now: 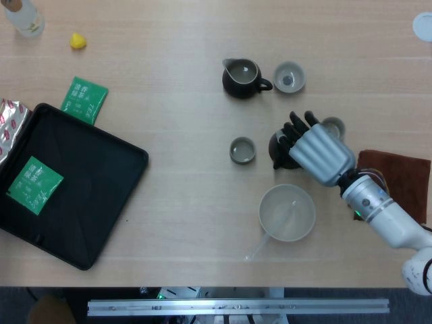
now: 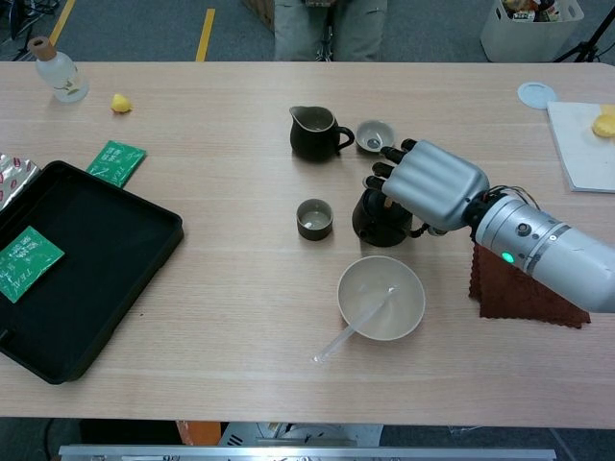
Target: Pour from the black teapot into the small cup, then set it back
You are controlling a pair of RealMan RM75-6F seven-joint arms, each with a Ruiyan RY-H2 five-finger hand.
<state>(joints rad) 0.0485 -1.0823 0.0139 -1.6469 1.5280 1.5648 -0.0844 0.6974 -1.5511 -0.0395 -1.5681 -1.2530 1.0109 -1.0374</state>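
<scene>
One silver right hand holds its dark fingers open by the squat black ceramic teapot, right of frame centre on the pale wooden table. The small grey-green cup stands just left of the teapot, apart from it.

Lab or workshop floor: pale wood table, yellow floor tape, storage bin, bystander's legs.
</scene>
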